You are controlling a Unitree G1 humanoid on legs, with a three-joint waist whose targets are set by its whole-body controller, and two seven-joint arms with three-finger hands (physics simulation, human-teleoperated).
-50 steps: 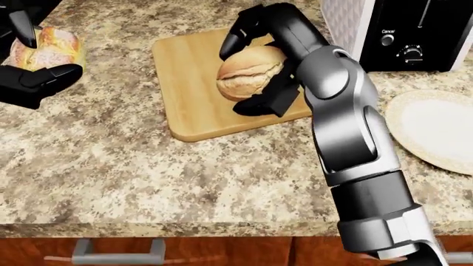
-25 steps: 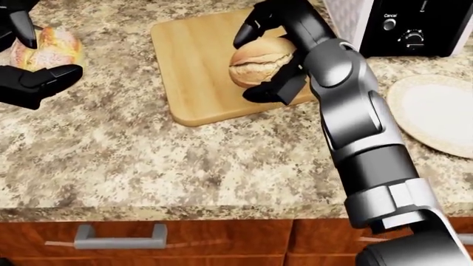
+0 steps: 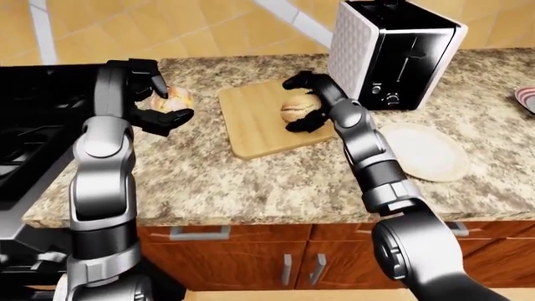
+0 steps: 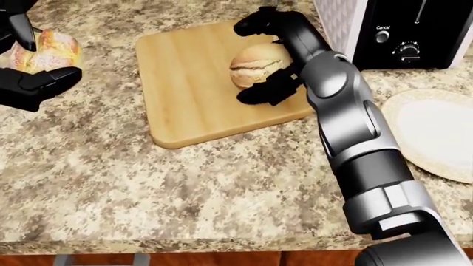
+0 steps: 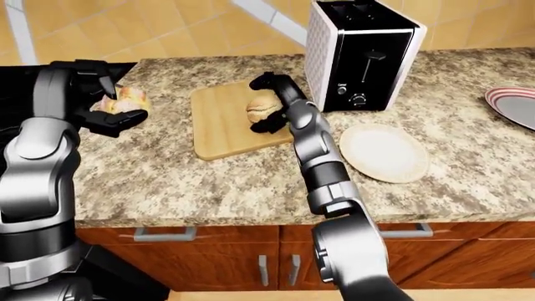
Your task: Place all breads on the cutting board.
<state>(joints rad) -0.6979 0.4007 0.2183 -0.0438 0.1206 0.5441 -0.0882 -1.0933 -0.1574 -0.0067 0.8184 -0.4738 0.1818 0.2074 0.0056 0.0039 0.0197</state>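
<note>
The right hand is opening around a roll sitting on the cutting board at two o'clock; withdrawing fingers could be nudging it off. The left hand is gripping another bread, off the board at nine o'clock.

Left hand: cut off by the head view's left edge, its fingers covering part of the crusty loaf. Round bun: right side hidden behind the right hand; whether its underside touches the cutting board cannot be told. Striped plate, far right: cut by the right-eye view's edge; toaster dial markings too small to read.
</note>
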